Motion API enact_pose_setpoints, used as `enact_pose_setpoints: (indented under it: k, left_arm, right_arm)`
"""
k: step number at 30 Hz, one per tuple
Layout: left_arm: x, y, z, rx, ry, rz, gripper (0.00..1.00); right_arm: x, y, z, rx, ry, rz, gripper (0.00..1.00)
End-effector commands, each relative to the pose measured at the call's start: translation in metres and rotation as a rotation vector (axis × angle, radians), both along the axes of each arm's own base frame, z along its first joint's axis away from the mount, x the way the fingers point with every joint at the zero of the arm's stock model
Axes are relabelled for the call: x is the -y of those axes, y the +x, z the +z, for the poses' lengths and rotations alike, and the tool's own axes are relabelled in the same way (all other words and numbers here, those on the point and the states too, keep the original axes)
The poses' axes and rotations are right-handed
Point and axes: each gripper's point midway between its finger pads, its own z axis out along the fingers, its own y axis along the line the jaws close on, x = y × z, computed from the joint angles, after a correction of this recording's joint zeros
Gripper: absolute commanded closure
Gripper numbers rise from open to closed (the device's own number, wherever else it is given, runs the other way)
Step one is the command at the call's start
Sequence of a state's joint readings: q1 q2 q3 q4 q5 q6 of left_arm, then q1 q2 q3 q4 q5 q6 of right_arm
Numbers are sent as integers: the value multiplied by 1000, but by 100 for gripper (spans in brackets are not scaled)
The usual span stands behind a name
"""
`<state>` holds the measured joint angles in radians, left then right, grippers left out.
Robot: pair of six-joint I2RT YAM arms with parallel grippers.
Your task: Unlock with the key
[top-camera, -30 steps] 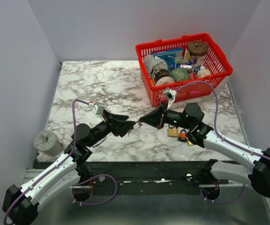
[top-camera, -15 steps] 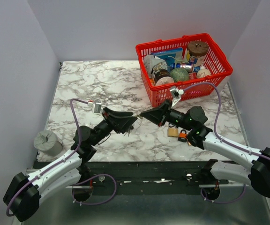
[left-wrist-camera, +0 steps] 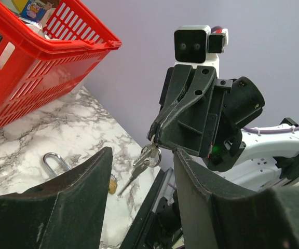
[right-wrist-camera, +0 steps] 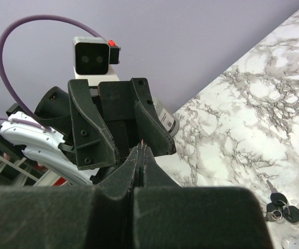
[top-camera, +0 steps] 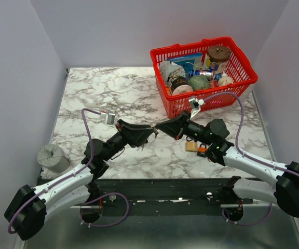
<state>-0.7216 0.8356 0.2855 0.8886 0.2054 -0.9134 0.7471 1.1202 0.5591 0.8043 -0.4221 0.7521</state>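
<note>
A bunch of silver keys (left-wrist-camera: 148, 155) on a ring hangs from the tips of my right gripper (left-wrist-camera: 157, 137), which is shut on it above the table. My left gripper (left-wrist-camera: 141, 151) is open, with one finger on each side of the hanging keys and not touching them. From above, the left gripper (top-camera: 147, 134) and the right gripper (top-camera: 159, 129) meet tip to tip mid-table. A brass padlock (top-camera: 192, 146) lies under the right arm; its shackle (left-wrist-camera: 53, 162) shows in the left wrist view. In the right wrist view the right gripper (right-wrist-camera: 141, 149) hides the keys.
A red basket (top-camera: 175, 109) full of groceries stands at the back right, close behind the right gripper. A grey roll (top-camera: 52, 157) sits at the table's near left edge. A second bunch with black-headed keys (right-wrist-camera: 284, 210) lies on the marble beneath the left gripper.
My left gripper has lifted and moved right until its fingers flank the hanging keys, and its jaws have narrowed. The right gripper rose a little and stays shut on the keys.
</note>
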Motion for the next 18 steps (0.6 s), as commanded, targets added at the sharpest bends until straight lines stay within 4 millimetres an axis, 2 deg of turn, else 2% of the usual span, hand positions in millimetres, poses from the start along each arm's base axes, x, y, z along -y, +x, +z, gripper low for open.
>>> enact_pose_setpoints:
  k: [1,6,11,16,18]
  left_arm:
    - [-5,0,23,52,-73,21,44]
    - [-6,1,23,43,-84,30,56]
    - [-4,2,21,30,-84,24,79]
    - [-1,3,17,16,-74,13,97]
    - [-1,3,17,15,-73,13,100]
  right_arm:
    - [1,4,1,17,24,-27,99]
    - [1,5,-5,9,11,-31,99]
    - [2,6,-8,6,5,-38,99]
    - [2,6,-11,3,-5,-41,99]
    - [3,6,-8,9,-7,-43,99]
